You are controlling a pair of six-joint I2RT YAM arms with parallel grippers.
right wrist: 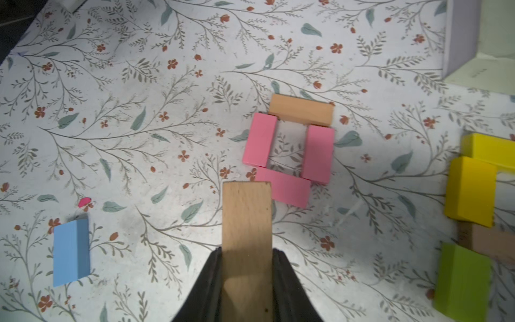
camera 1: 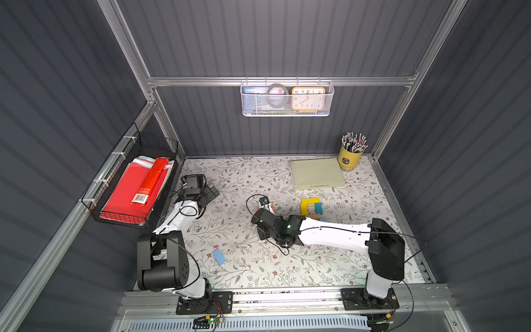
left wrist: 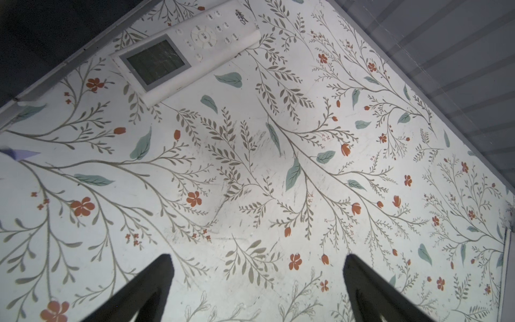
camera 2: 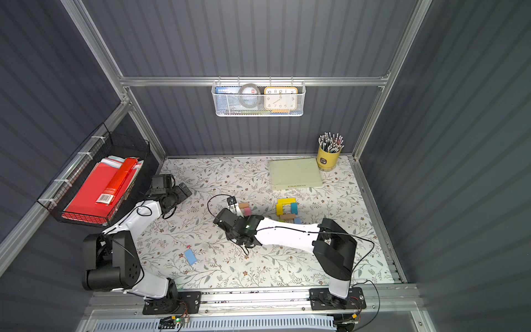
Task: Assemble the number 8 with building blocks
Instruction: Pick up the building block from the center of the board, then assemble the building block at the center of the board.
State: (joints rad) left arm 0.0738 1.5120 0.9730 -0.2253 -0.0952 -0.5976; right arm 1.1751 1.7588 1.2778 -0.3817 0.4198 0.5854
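Observation:
My right gripper [right wrist: 246, 251] is shut on a plain tan brick [right wrist: 246, 220] that sticks out lengthwise past the fingers. Its far end lies close beside the nearest pink brick [right wrist: 282, 189] of a small square made of three pink bricks and a tan one [right wrist: 301, 113]. A second group of yellow [right wrist: 471, 189], tan and green [right wrist: 462, 281] bricks stands to the right, and shows in both top views [camera 1: 310, 201] [camera 2: 286, 201]. A lone blue brick [camera 1: 219, 256] lies flat near the front left. My left gripper [left wrist: 257, 258] hangs open over bare tablecloth at the far left, holding nothing.
A white remote control [left wrist: 184, 50] lies near the left gripper. A pale green book [camera 1: 316, 174] and a yellow pencil cup [camera 1: 349, 156] stand at the back right. A black wire basket [camera 1: 94, 198] with red folders hangs on the left wall.

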